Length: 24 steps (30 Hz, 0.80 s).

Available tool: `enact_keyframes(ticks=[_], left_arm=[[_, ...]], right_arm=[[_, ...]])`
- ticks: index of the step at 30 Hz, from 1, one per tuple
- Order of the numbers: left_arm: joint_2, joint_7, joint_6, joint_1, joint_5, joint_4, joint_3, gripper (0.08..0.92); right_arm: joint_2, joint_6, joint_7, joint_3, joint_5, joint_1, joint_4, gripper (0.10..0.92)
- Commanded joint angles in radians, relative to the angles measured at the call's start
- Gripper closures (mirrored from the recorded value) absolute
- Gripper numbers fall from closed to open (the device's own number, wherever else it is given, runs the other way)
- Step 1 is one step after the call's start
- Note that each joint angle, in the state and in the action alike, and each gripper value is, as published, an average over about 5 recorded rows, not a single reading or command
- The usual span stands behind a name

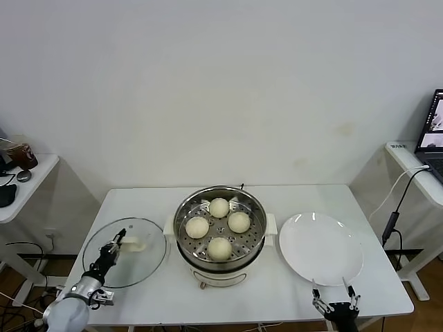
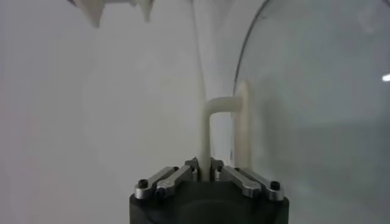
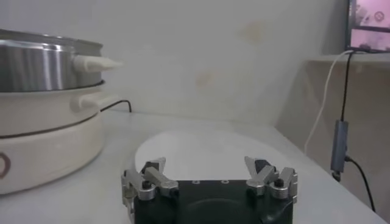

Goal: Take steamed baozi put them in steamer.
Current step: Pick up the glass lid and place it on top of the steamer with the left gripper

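Several cream-white steamed baozi [image 1: 219,207] lie on the perforated tray inside the steamer [image 1: 258,216] at the table's middle. To its left the round glass lid [image 1: 145,266] lies flat on the table. My left gripper [image 1: 119,238] is over the lid, shut on the lid's white handle [image 2: 210,122], which runs straight between the fingertips of the left gripper [image 2: 205,163]. My right gripper [image 1: 335,299] waits open at the table's front edge, just before the white plate [image 1: 320,247]. In its wrist view the right gripper [image 3: 208,167] holds nothing, and the steamer [image 3: 42,61] stands off to one side.
The plate [image 3: 201,146] is bare. A power cord [image 3: 116,105] trails behind the steamer's white base. A side table [image 1: 28,183] with dark items stands at far left. A desk with a laptop [image 1: 432,128] and hanging cables stands at far right.
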Motion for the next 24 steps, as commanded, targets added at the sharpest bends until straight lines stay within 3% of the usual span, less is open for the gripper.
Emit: enact_keyframes(ticks=[1,6,12,18,24], left_arm=[[0.078,0.056,0.240,0.278,-0.199,-0.433,-0.098,0.826],[0.143,0.242,0.356,0.349,-0.317,-0.625,-0.194,0.826],[0.211,0.371,0.508,0.284,-0.401,-0.765,-0.170,0.826],[0.271,0.424,0.660,0.117,-0.444,-0.858,0.104,0.826],[0.190,0.495,0.738,-0.111,-0.278,-0.825,0.440,0.826]], right_arm=[[-0.005,0.012,0.000,-0.036,-0.024,-0.001,-0.013,0.203],[-0.013,0.023,-0.005,-0.059,-0.035,-0.007,-0.018,0.203],[-0.018,0.027,-0.004,-0.087,-0.050,-0.009,-0.018,0.203],[-0.013,0.042,0.007,-0.104,-0.078,0.002,-0.034,0.203],[0.009,0.073,0.033,-0.117,-0.125,0.026,-0.086,0.203]])
